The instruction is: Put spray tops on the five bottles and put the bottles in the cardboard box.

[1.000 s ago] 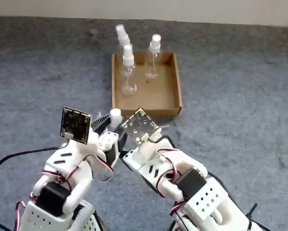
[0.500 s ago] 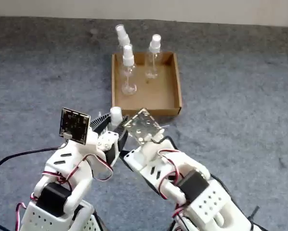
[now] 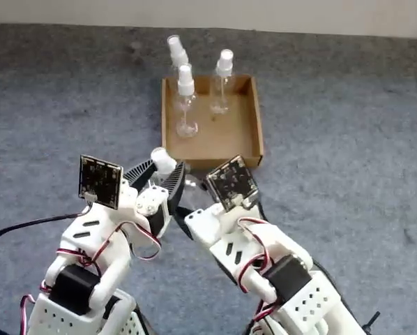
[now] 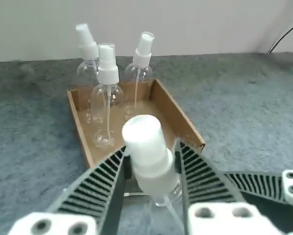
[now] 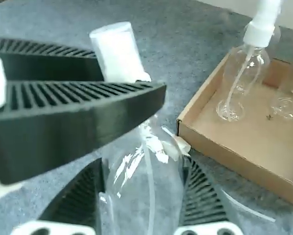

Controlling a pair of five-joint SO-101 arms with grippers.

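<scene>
High view first: the left gripper (image 3: 158,171) is clamped on a white spray top (image 3: 161,160), just in front of the near wall of the cardboard box (image 3: 257,132). Directly beneath that top is a clear bottle (image 3: 193,190), tucked beside the right arm's camera board. Inside the box the left bottle (image 3: 186,105) and the right bottle (image 3: 221,87) stand upright, both capped. A corner bottle (image 3: 175,52), also capped, is at the far-left corner, and whether it is in the box or just behind it, I cannot tell. All of it sits on a grey surface (image 3: 348,105).

Over to the left wrist view: both ribbed jaws press the spray top's sides. Its thin tube runs down into the clear bottle below, with the box just beyond.

Right wrist view now: the right gripper (image 5: 142,169) is closed around the clear bottle's body, a finger on each side. The left gripper's black jaws cross above it, holding the top at the bottle's neck. Whether the top is fully seated, I cannot tell.
</scene>
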